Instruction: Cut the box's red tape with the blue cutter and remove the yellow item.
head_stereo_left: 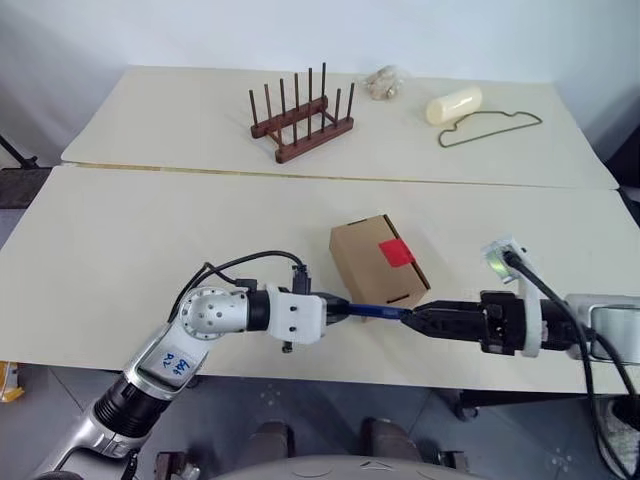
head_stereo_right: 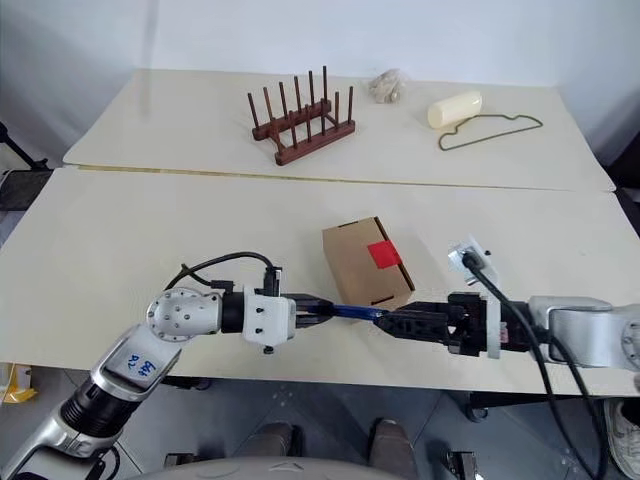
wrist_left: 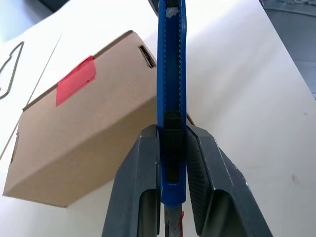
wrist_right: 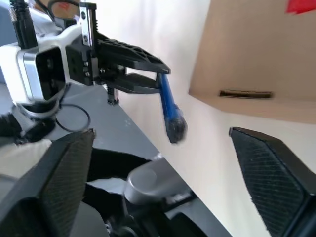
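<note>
Left wrist view shows the left gripper [wrist_left: 173, 153] clamped tight on the blue cutter [wrist_left: 171, 74], its two ribbed black fingers [wrist_left: 140, 173] pressed against either side of the handle. The cutter runs straight out from between them, past the near corner of the box [wrist_left: 89, 143].

From the head camera, the left gripper [head_stereo_left: 338, 309] reaches in from the left and points to the right, roughly level, above the front edge of the table [head_stereo_left: 150, 260]. The cutter [head_stereo_left: 377, 312] sticks out of it toward the right gripper [head_stereo_left: 408, 317], which comes in from the opposite side and points left, so the two meet nose to nose around the cutter's free end. In the right wrist view the right gripper's fingers [wrist_right: 266, 173] stand spread wide apart with nothing between them, and the cutter's darker tip [wrist_right: 175, 129] hangs in the gap ahead, held only by the other arm.

The box sits on the table just behind the cutter, closed, turned at an angle. The red tape [head_stereo_left: 396, 252] is a small square on its top, over the seam near the right edge. A slot in the flap shows on the box's front side.

Well beyond, on the far table, stand a wooden peg rack [head_stereo_left: 300, 122], a pale cream cylinder [head_stereo_left: 453, 105], a loop of wire [head_stereo_left: 490, 126] beside it, and a small crumpled beige thing [head_stereo_left: 383, 82].
</note>
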Motion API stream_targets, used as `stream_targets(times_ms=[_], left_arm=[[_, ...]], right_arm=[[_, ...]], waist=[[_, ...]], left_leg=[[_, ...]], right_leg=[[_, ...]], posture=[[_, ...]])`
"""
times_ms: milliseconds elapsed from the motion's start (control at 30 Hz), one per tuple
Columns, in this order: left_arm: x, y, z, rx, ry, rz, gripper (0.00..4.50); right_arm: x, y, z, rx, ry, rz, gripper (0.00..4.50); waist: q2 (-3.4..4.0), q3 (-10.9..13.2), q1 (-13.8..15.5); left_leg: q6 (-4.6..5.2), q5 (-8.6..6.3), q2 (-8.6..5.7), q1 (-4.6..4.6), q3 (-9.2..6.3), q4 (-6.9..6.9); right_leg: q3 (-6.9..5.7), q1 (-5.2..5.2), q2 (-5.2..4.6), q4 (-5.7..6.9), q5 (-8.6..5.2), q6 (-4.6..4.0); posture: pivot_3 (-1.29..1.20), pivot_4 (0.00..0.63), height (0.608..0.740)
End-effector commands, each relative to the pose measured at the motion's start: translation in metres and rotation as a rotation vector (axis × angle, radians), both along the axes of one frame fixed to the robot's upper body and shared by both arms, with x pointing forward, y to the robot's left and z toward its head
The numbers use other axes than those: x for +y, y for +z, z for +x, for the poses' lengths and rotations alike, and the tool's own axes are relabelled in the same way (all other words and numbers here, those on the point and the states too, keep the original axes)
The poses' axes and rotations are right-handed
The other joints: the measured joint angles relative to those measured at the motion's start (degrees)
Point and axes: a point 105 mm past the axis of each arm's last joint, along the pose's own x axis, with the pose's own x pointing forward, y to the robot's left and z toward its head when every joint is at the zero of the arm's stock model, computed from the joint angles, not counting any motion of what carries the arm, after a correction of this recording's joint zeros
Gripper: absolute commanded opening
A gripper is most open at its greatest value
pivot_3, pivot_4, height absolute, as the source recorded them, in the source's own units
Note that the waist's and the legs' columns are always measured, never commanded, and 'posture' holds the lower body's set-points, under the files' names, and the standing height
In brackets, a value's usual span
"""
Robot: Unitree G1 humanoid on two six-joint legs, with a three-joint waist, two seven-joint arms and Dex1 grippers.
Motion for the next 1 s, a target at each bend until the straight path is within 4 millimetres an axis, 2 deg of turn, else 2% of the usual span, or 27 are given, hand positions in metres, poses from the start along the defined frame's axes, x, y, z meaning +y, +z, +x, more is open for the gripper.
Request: stream_targets(times_ms=[33, 233, 400, 933, 1000], left_arm=[[-0.008, 0.008, -0.006, -0.016, -0.052, -0.029, 0.40], [-0.014, 0.010, -0.005, -0.014, -0.071, -0.031, 0.40], [-0.018, 0.012, -0.005, -0.024, -0.085, -0.035, 0.40], [-0.019, 0.013, -0.006, -0.026, -0.087, -0.024, 0.40], [-0.019, 0.013, -0.007, -0.025, -0.091, -0.021, 0.40]], right_arm=[[0.013, 0.004, -0.002, -0.031, 0.003, 0.014, 4.45], [0.023, 0.000, 0.000, -0.032, 0.006, 0.007, 4.45], [0.028, -0.001, 0.002, -0.030, 0.009, -0.002, 2.89], [0.027, -0.009, 0.003, 0.010, 0.020, -0.041, 2.89], [0.027, -0.010, 0.005, 0.012, 0.012, -0.040, 2.54]], waist=[[0.00, 0.00, 0.00], [0.00, 0.00, 0.08], [0.01, 0.00, 0.03], [0.01, 0.00, 0.04], [0.01, 0.00, 0.04]], left_leg=[[0.00, 0.00, -0.01, -0.02, 0.00, 0.02], [0.01, 0.00, -0.01, -0.19, -0.10, 0.16], [0.01, 0.00, 0.00, -0.36, -0.14, 0.20], [0.01, 0.00, 0.00, -0.52, -0.14, 0.30], [0.02, 0.00, 0.01, -0.52, -0.14, 0.31]], right_leg=[[0.00, 0.00, 0.00, 0.00, 0.01, 0.02], [-0.01, -0.01, 0.04, -0.12, 0.08, 0.15], [-0.03, -0.15, 0.07, -0.14, 0.09, 0.15], [-0.03, -0.29, 0.07, -0.10, 0.10, 0.17], [-0.03, -0.29, 0.07, -0.09, 0.11, 0.17]], posture=[[0.00, 0.150, 0.740], [0.00, 0.150, 0.740], [0.00, 0.150, 0.740], [0.00, 0.150, 0.740], [0.00, 0.150, 0.740]])
